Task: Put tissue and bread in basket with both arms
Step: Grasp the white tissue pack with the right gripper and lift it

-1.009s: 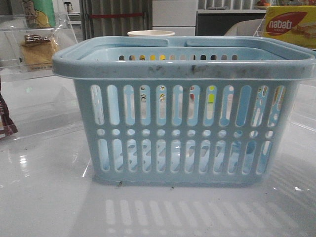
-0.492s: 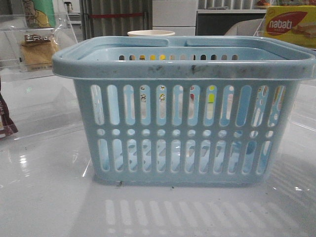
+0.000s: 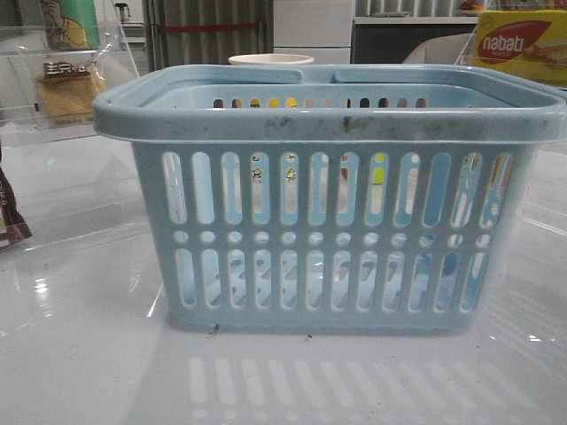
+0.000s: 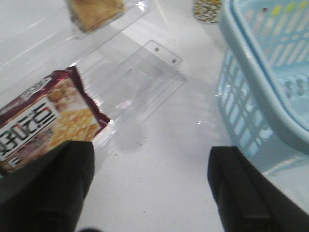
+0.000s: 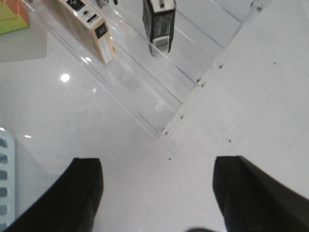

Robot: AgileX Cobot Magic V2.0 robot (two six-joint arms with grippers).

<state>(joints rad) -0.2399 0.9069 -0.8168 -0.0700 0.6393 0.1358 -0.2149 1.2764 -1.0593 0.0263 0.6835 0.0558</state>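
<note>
The light-blue basket (image 3: pixel 328 204) fills the middle of the front view; its side also shows in the left wrist view (image 4: pixel 270 87), and a sliver of it shows in the right wrist view (image 5: pixel 5 179). The bread (image 3: pixel 66 88) in clear wrap stands on a clear shelf at the back left and also shows in the left wrist view (image 4: pixel 96 12). The tissue (image 5: pixel 159 21), a small black packet with white marks, stands on a clear shelf ahead of my right gripper (image 5: pixel 157 193). My left gripper (image 4: pixel 149 188) is beside the basket. Both are open, empty and over bare table.
A maroon snack packet (image 4: pixel 43 121) lies by my left finger and shows at the left edge of the front view (image 3: pixel 9 221). A tan box (image 5: pixel 91 29) stands near the tissue. A nabati box (image 3: pixel 518 44) and a cup (image 3: pixel 270 60) stand behind the basket. Clear acrylic trays (image 5: pixel 193 82) line both sides.
</note>
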